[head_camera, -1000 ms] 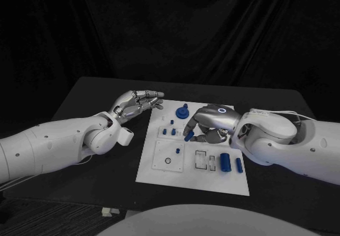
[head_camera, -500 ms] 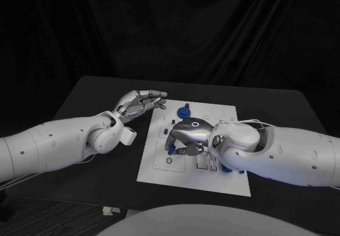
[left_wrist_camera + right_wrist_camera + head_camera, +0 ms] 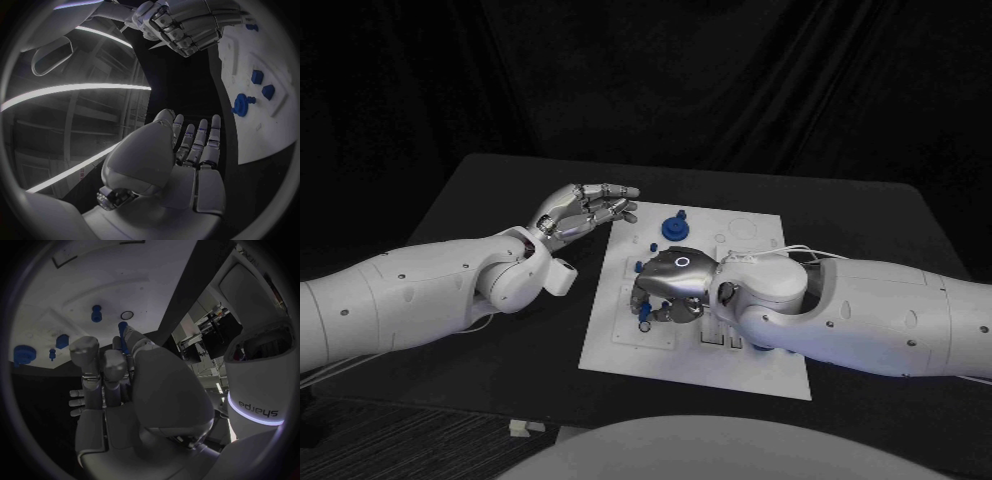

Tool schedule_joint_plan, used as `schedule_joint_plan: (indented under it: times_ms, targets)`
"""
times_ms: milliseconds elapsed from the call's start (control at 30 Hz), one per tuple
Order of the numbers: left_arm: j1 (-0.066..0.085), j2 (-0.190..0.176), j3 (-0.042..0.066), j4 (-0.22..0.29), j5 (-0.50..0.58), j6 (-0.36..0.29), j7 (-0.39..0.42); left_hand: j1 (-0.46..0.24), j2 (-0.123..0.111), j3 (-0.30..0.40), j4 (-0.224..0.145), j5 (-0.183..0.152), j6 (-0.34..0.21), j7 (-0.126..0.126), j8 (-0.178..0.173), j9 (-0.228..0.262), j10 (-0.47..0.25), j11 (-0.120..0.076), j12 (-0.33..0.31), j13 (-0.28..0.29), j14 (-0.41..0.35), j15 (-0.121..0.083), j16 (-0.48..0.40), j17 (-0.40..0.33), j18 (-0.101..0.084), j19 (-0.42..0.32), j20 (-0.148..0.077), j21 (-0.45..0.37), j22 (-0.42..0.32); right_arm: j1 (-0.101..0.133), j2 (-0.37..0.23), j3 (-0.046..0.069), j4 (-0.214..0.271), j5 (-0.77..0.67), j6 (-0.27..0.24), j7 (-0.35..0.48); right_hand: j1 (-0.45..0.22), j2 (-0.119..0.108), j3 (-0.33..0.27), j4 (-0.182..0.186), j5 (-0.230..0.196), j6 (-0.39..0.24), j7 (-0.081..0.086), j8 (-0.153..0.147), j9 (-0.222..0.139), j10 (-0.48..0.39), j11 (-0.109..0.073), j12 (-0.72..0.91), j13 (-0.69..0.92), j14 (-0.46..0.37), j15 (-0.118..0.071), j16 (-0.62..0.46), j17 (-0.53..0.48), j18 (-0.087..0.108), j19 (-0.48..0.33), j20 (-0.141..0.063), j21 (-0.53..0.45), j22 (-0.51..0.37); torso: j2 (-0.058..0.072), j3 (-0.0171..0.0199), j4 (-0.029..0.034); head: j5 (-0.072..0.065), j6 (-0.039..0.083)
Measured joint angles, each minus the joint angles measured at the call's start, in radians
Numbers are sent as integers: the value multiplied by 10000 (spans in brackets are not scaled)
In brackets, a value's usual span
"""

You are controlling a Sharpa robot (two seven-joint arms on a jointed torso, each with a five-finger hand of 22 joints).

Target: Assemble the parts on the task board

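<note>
Black counter (image 3: 488, 190) carries the white task board (image 3: 632, 355). Right hand (image 3: 672, 285), low over its middle, pinches a blue peg (image 3: 123, 335); tilted, it could jam. Left hand (image 3: 581, 212) hovers beside, fingers loosely curled, holding nothing.

The head camera looks down from above the task board (image 3: 697, 350), while each wrist camera sits close behind its own hand, both facing that same board.

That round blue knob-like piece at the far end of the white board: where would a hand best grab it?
Probably from above, fingers closing around the rim of the round blue piece. It sits flat on the task board with a small stub on top, and a small blue piece crowds its far side.
</note>
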Motion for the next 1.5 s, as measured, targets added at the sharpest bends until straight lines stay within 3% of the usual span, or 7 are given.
schedule_joint_plan:
  times_ms: [533, 1167, 1500]
  targets:
    - [-1, 40, 0, -42, 0, 50, -34, 0, 0, 27, 27, 0, 0, 0, 0, 1, 0, 0, 0, 0, 0, 0, 0, 0, 1, 0, 0, 0, 1, -166, -5, 0, 23, -166, 274, -83, 27, -106, 122, -125, -3, 89, -16, 0, 0, 44, 28, -47, -5, 0, 0, -1, -28, 1, 0, 0, 0, -2, -26, 1, -39, 56, 0]
    - [-6, 70, 0, -73, 0, 99, -59, 0, 0, 54, 0, 0, 0, 0, 0, 1, 0, 0, 1, 0, 0, 0, 0, 0, 0, 0, 0, 0, 2, -336, 81, 48, -47, -185, 157, -96, -37, -170, 122, -124, -2, 87, -17, -67, -5, 51, 21, -47, 26, -1, 0, -2, -61, 2, -1, 0, -1, -4, -32, 3, -49, 81, 0]
    - [-25, 107, 2, -131, 0, 136, -69, 0, 0, 54, 0, 0, 0, 0, 0, 1, 0, 0, 1, 0, 0, 0, 0, 0, 0, 0, 0, 0, -8, -405, 135, 12, -136, -203, 131, -108, -117, -251, 150, -95, -38, 89, -17, -174, -2, 174, -100, -57, 18, -65, 11, -2, -99, 1, -66, 6, -71, -5, -27, 0, -41, 59, 0]
